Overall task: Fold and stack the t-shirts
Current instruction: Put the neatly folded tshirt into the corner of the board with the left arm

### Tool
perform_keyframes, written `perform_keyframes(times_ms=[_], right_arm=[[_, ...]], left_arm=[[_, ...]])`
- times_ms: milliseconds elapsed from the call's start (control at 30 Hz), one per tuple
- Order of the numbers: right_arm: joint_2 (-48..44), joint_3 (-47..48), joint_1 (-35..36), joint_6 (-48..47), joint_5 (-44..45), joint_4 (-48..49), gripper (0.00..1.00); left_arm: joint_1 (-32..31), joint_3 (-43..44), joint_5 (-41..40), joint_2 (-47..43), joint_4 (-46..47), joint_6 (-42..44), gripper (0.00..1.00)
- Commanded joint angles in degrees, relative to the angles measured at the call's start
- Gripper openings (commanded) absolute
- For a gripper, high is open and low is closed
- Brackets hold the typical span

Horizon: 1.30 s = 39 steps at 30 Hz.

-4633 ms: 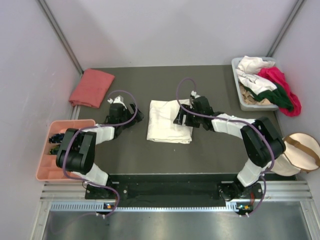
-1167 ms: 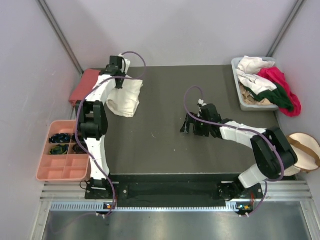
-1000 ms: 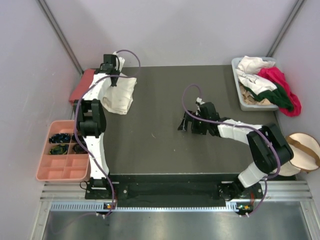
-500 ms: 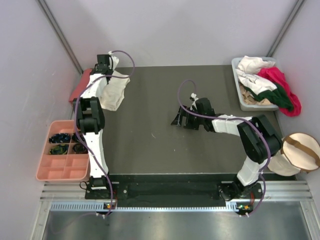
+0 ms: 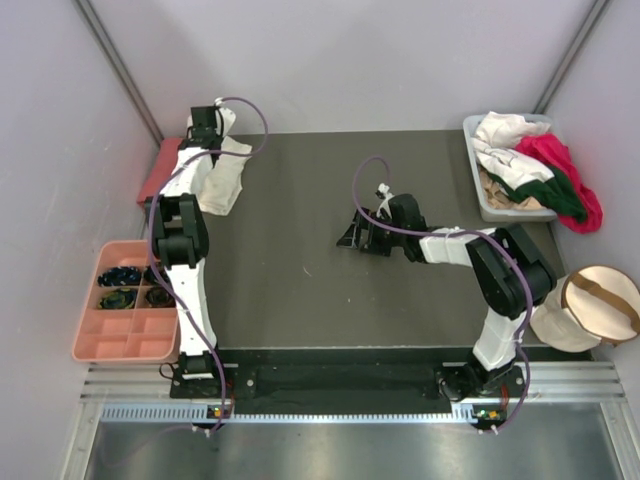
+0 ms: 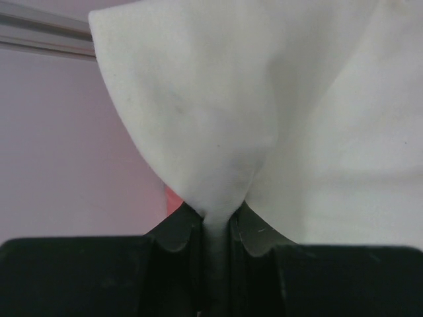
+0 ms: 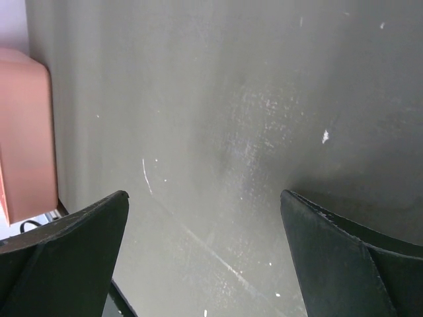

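Observation:
A folded cream-white t-shirt [image 5: 225, 178] hangs at the table's back left corner, with my left gripper [image 5: 210, 130] shut on its upper edge. In the left wrist view its cloth [image 6: 218, 132] fills the middle and right of the frame and is pinched between the jaws of my left gripper [image 6: 215, 228]. It drapes partly over a folded salmon-pink t-shirt [image 5: 160, 172], which also shows as a sliver [image 6: 173, 198] in the left wrist view. My right gripper [image 5: 350, 236] stands open low over the bare table middle, nothing between the fingers of that gripper [image 7: 203, 195]. More t-shirts [image 5: 535, 165], white, magenta and dark green, are heaped at the back right.
The heap sits in a grey bin [image 5: 492, 208] and spills over its edge. A pink compartment tray [image 5: 125, 335] lies at the near left, its corner [image 7: 23, 132] in the right wrist view. A round beige pouch [image 5: 590, 305] lies at the right edge. Walls close both back corners.
My left arm has carried the cream-white t-shirt further left and back, onto the salmon-pink one. My right gripper, still open, has slid a little to the left.

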Motion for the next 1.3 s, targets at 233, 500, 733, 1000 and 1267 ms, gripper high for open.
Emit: perform_keyframes(times_ms=[233, 500, 733, 1000, 1267], right_arm=[[5.5, -0.9, -0.2, -0.1, 0.8, -5.8, 0.99], [6.8, -0.7, -0.2, 0.1, -0.3, -5.2, 0.99], [7.4, -0.3, -0.2, 0.3, -0.6, -4.9, 0.99], [7.7, -0.7, -0.2, 0.5, -1.0, -4.5, 0.99], [9.1, 0.4, -0.2, 0.1, -1.4, -4.9, 0.99]], left_arm=[[0.8, -0.3, -7.0, -7.9, 11.1, 4.5, 0.00], [1.0, -1.0, -7.2, -9.0, 10.8, 5.9, 0.00], [0.9, -1.8, -3.4, -11.1, 8.4, 3.0, 0.00], [0.5, -3.2, -5.4, -10.6, 11.9, 4.3, 0.00], [0.5, -6.9, -11.4, -7.5, 23.2, 7.9, 0.00]])
